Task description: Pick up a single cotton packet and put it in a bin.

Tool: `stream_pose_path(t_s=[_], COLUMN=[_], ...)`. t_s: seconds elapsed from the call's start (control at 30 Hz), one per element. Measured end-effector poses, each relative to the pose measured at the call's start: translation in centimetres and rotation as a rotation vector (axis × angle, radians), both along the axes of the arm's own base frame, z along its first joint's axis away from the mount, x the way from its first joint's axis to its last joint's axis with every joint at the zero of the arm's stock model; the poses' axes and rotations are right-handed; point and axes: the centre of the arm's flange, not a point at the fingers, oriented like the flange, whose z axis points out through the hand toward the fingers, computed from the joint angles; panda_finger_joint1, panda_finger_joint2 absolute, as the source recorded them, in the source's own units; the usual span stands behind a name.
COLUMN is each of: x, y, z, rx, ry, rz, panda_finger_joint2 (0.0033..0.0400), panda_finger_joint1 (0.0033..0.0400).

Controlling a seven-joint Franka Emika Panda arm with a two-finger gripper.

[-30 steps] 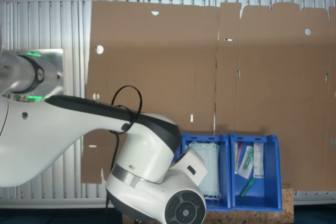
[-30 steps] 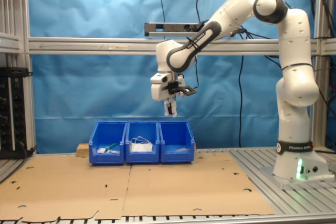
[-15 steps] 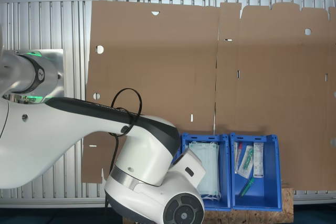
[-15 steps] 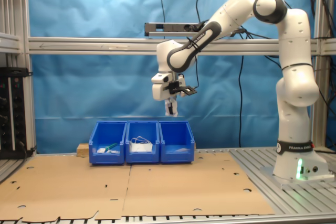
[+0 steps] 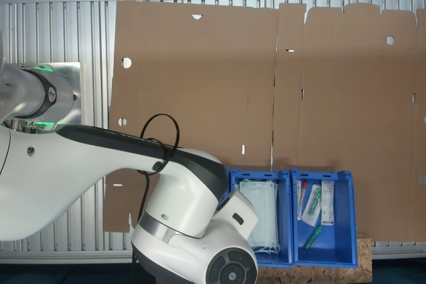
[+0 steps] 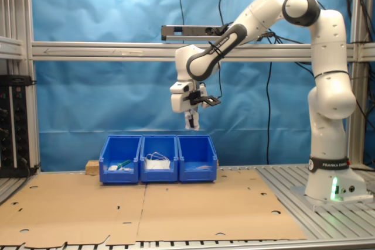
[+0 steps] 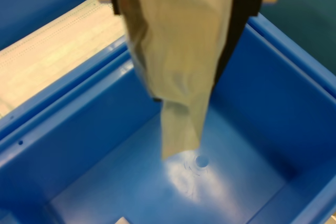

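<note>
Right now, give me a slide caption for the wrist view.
Claw holds a cotton packet dangling above the open blue bin.

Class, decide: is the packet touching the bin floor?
Apart. In the wrist view the packet hangs from the tool, its lower end clear above the bin floor.
</note>
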Motion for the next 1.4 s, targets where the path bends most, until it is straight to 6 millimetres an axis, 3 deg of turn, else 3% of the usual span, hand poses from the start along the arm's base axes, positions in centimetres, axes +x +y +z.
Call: stream_pose_path(t_s=[0.8, 0.83, 1.1, 1.13, 1.3, 1.33, 1.4], x=[-0.08, -0.08, -0.08, -0.08, -0.08, -0.08, -0.08], y=[-0.09, -0.09, -0.09, -0.09, -0.09, -0.09, -0.09], z=[-0.01, -0.01, -0.01, -0.01, -0.01, -0.01, -0.01], rx=[0.002, 0.002, 0.002, 0.002, 0.002, 0.002, 0.002], ry=[0.002, 0.002, 0.003, 0.003, 0.003, 0.003, 0.003], rz=[0.009, 0.009, 0.01, 0.01, 0.01, 0.01, 0.01], panda_finger_joint2=[0.0059, 0.0213, 0.0213, 0.0359, 0.0359, 0.0392, 0.0392], panda_finger_joint1=[0.0059, 0.0213, 0.0213, 0.0359, 0.0359, 0.0392, 0.0392])
